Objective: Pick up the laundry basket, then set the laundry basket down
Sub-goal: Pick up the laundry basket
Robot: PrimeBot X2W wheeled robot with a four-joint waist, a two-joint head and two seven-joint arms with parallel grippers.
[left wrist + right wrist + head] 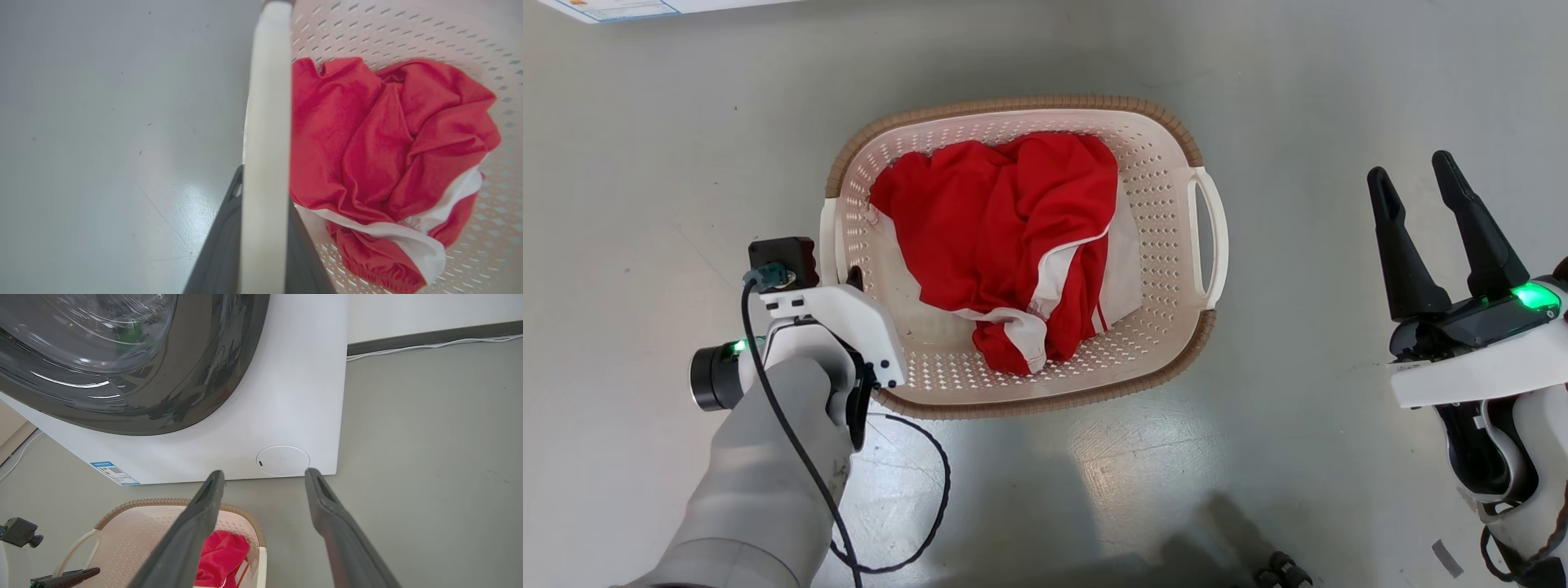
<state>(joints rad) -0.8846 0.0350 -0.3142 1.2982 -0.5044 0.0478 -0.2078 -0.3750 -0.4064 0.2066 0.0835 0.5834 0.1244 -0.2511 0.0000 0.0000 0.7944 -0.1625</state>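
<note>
Left wrist view: my left gripper (265, 192) has its jaws clenched on the laundry basket's (1160, 245) left handle (266, 102); the basket sits on the floor (645, 163). The right gripper (1411, 171) is well apart, jaws released. I judge this the release step: next I let go of the handle.

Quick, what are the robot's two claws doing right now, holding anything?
Left gripper: jaws closed on the laundry basket, at its white side handle.
Right gripper: jaws open, holding nothing.
</note>
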